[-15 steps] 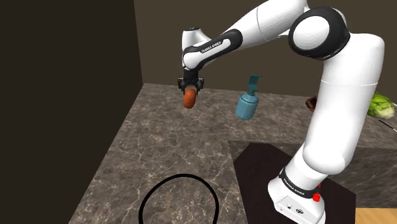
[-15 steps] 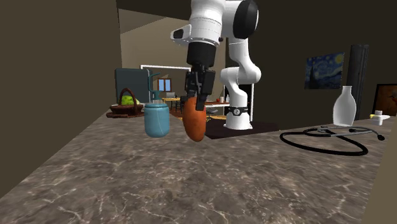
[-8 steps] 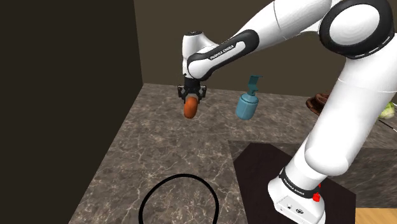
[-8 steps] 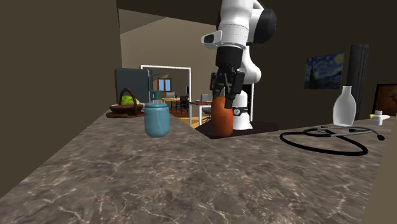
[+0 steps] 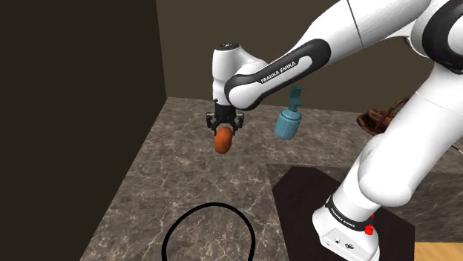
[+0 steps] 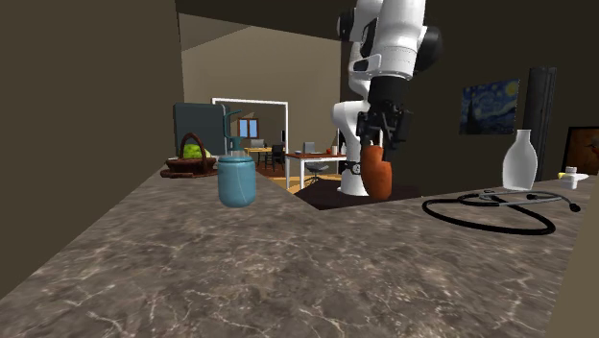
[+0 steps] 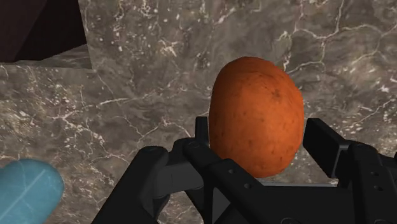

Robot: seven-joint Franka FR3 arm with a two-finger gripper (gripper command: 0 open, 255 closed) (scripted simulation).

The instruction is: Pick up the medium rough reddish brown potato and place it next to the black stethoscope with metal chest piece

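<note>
My gripper (image 5: 223, 129) is shut on the reddish brown potato (image 5: 222, 140), which hangs below the fingers above the marble counter (image 5: 185, 185). In the second exterior view the potato (image 6: 377, 177) hangs from the gripper (image 6: 378, 154) just left of the black stethoscope (image 6: 499, 211), which lies on the counter at the right with its metal chest piece (image 6: 574, 205) at the far right. In the wrist view the potato (image 7: 256, 114) is clasped between my black fingers (image 7: 331, 147). The stethoscope's black tube loop (image 5: 208, 231) lies near the shoulder view's lower edge.
A blue soap dispenser (image 5: 288, 120) stands on the counter beyond the gripper, also seen as the blue dispenser (image 6: 236, 180). A white bottle (image 6: 517, 160) stands behind the stethoscope. A basket with a green thing (image 6: 191, 159) sits far back. A dark wall (image 5: 81, 111) borders the counter.
The arm has carried the potato toward the stethoscope: rightward in the second exterior view, lower and nearer in the shoulder view. The grip on the potato is unchanged.
</note>
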